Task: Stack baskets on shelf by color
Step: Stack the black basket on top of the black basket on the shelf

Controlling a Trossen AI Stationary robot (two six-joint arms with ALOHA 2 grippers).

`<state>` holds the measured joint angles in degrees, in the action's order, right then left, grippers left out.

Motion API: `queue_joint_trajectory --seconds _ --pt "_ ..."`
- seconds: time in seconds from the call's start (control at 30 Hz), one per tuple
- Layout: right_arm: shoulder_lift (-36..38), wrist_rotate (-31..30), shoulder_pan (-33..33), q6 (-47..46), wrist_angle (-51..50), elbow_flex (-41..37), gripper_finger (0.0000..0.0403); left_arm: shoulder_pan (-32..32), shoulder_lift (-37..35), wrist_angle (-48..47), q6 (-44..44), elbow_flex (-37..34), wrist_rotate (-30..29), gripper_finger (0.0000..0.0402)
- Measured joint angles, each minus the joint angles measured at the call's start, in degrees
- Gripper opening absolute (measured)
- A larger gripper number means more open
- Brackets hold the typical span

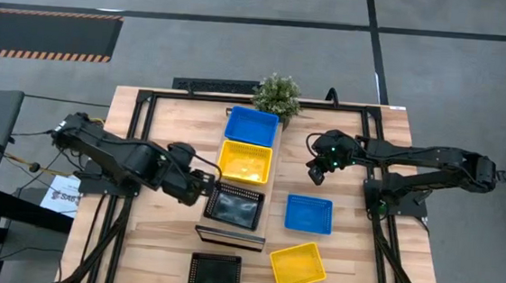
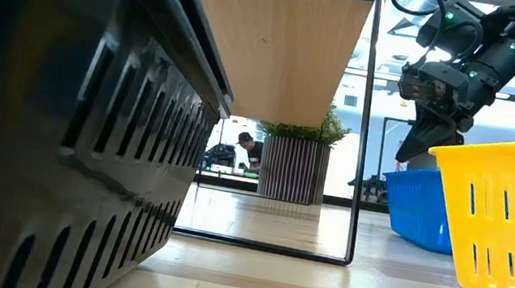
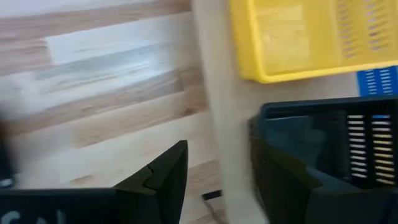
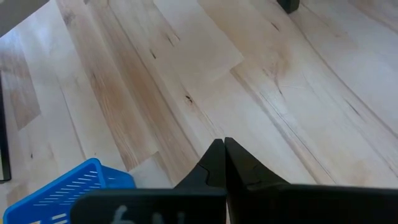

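The shelf (image 1: 274, 166) shows only as a strip of plank beside the baskets it carries, and its dark frame is mostly hidden beneath them; in the low view a black basket (image 2: 57, 136) on the surface fills the near side and blocks the left part of the scene. Six baskets can be counted from above: two blue, two yellow, two black. On the shelf sit a blue basket (image 1: 251, 126), a yellow basket (image 1: 244, 162) and a black one (image 1: 235, 205) in a row. On the surface (image 1: 352, 267) lie another blue basket (image 1: 309, 214), a yellow basket (image 1: 297, 265) and the black one. The left arm reaches high across the surface, its left gripper (image 1: 206, 189) at the shelf's black basket, jaws parted with the near wall between them, not clamping it. The right gripper (image 1: 316, 174) hangs raised near the loose blue basket, jaws closed together on nothing.
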<state>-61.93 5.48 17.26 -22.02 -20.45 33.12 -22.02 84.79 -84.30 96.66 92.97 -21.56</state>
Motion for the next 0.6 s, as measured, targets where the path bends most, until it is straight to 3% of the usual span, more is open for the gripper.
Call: queue_joint_trajectory --seconds 0.17,0.27,0.47,0.6 --pt "0.0 0.0 0.0 0.0 0.13 0.0 0.0007 -0.04 -1.44 -3.46 -0.8 0.01 2.15 0.0163" --pt "0.0 0.01 0.0 0.0 0.11 0.0 0.0007 -1.0 -1.83 -4.42 -6.73 0.01 6.49 0.0163" --pt "0.0 0.01 0.0 0.04 0.06 0.0 0.0007 -6.24 -3.7 -5.79 -12.15 -0.8 7.82 0.0163" --pt "0.0 0.0 0.0 0.09 0.09 0.0 0.0007 -9.68 -4.23 -5.69 -9.84 -3.69 10.27 0.0163"
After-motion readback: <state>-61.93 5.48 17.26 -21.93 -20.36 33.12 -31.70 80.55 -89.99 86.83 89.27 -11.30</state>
